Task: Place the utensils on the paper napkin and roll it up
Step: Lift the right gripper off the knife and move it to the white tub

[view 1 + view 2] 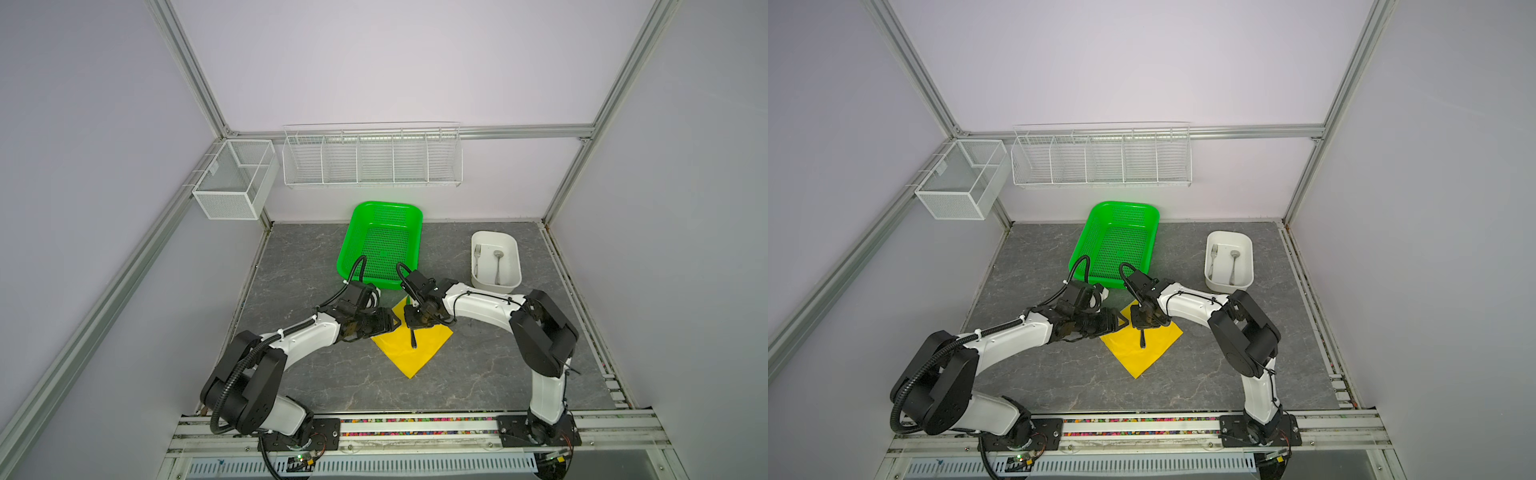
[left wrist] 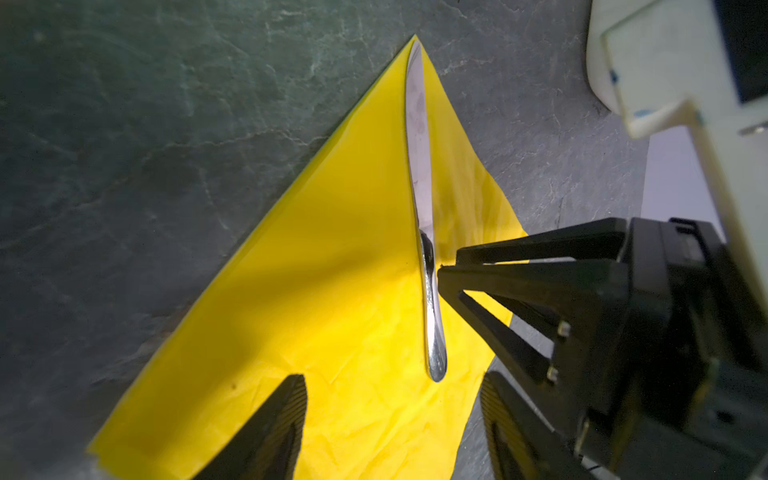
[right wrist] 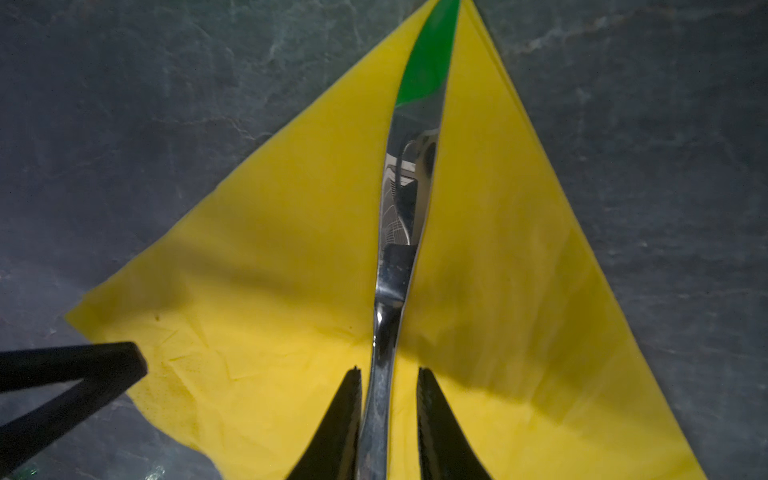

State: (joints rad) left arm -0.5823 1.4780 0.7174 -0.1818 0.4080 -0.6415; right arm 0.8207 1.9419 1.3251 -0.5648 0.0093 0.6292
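Evidently the knife (image 3: 405, 199) lies along the diagonal of the napkin (image 3: 270, 270) for rolling; the right gripper (image 3: 387, 370) straddles its handle, jaws slightly apart, while the left gripper (image 2: 394, 376) hovers open nearby

Napkin (image 1: 419, 353) was bright yellow, knife (image 2: 419, 166) shiny silver, basket (image 1: 380, 245) green w/ small holes, tub (image 1: 494, 286) white, table (image 1: 311, 257) dk grey w/ pale veins.
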